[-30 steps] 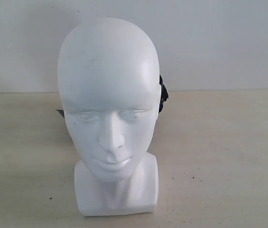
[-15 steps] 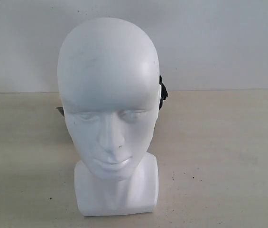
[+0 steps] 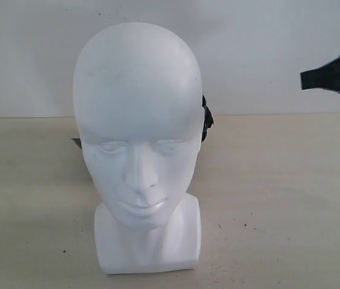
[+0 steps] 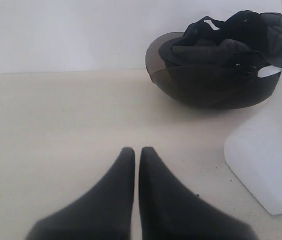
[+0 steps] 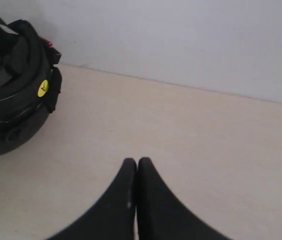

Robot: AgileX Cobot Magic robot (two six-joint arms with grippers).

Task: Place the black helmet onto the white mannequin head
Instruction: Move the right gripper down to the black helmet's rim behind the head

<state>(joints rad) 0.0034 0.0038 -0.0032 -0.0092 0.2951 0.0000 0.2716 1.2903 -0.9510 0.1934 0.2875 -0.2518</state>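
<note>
exterior view: right arm [image 3: 337, 73] now enters top right; head [image 3: 136, 108], helmet [image 3: 206, 117] unmoved. left hand [image 4: 137, 151], right hand [image 5: 137, 161] both closed, empty.

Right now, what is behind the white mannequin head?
The black helmet, lying open side up on the table. In the exterior view the white mannequin head covers all but its edges.

Black helmet [image 4: 215, 92], white mannequin head [image 3: 136, 108], pale beige table [image 3: 278, 192]
</note>
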